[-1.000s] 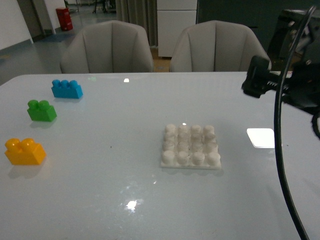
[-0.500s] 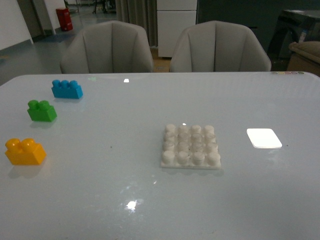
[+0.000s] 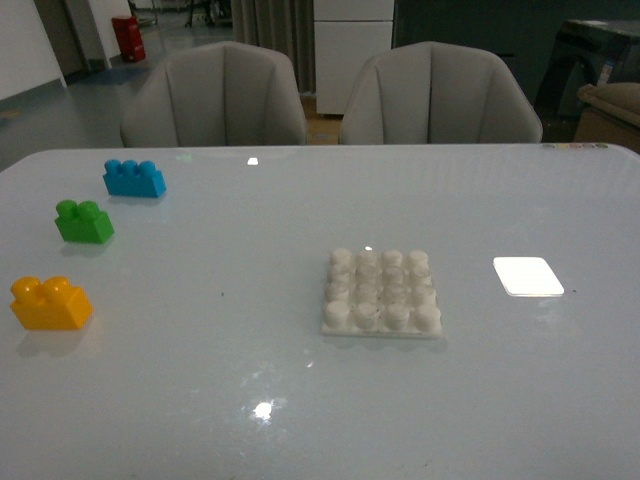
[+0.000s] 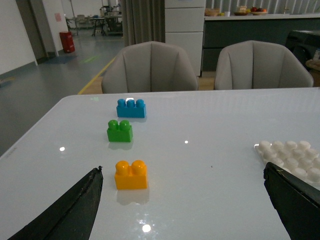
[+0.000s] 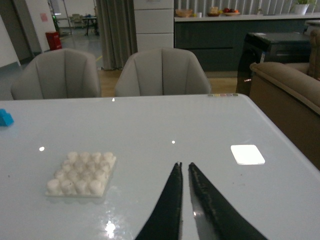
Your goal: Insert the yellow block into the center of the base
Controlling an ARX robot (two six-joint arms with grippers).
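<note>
The yellow block sits upright on the table, studs up, well apart from the base. Nothing is touching it. From the left wrist camera the block lies ahead of the left gripper, whose fingers are spread wide with nothing between them. The block is close beyond the tip of one finger. The base shows only in part there, just past the tip of the other finger, so block and base are about as far apart as the spread of the fingers.

Further out from those fingers, in a row beyond the yellow block, stand a green brick and then a blue brick.

The right wrist camera does not catch the yellow block at all. It shows the right gripper with its fingers drawn almost together, only a thin slit between them, pinching nothing. The whole base lies ahead and off to one side of them. A glowing white rectangle lies off to the other side. Only a corner of the blue brick appears there, far beyond the base.

The front camera takes in all the pieces at once, though no fingers: the green brick, the blue brick, the white rectangle, and two grey chairs behind the table.
</note>
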